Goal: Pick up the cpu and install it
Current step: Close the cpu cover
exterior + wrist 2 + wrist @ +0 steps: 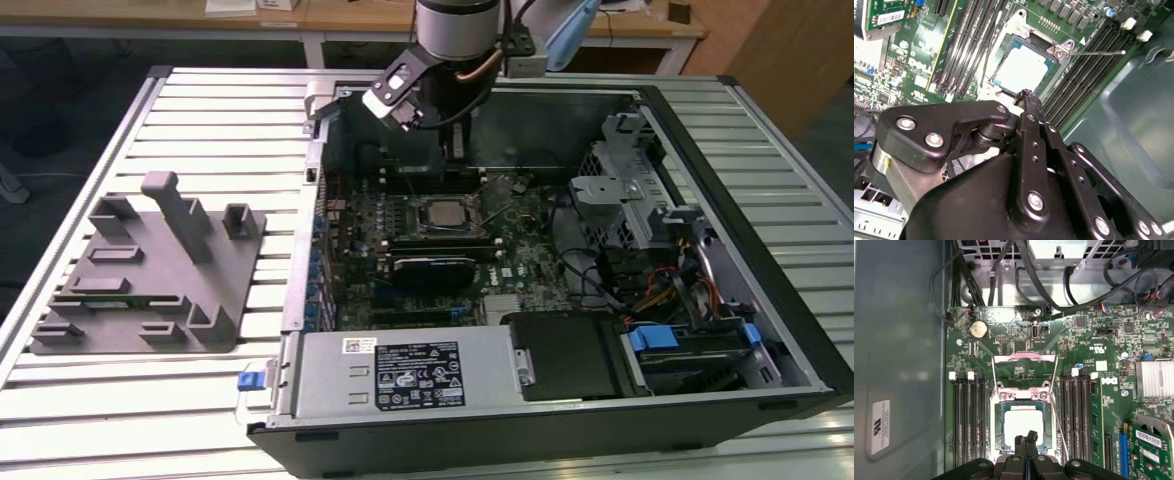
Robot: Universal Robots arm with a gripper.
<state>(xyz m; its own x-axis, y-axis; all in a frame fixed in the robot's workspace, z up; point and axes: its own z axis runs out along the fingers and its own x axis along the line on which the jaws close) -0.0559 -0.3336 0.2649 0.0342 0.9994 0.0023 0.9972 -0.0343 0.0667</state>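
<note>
The cpu point(1023, 422), a pale silver square with a thin greenish edge, lies flat in the motherboard socket point(999, 405); it also shows in the second wrist view point(1021, 67) and the exterior view point(441, 213). The socket's metal load plate point(1024, 371) stands flipped open, and its thin lever point(1099, 52) sticks out to the side. My gripper point(1026, 439) hangs just above the cpu's edge with its black fingers pressed together and nothing between them. Its tip point(1026, 94) sits apart from the chip. In the exterior view the gripper point(454, 150) is over the case's far half.
The open computer case point(747, 200) lies on a slatted table. Memory slots point(969, 420) flank the socket. A finned heat sink point(1154, 377), a green expansion card point(1154, 447), cables point(1004, 270), the power supply point(400, 375) and a grey fixture point(147, 270) are nearby.
</note>
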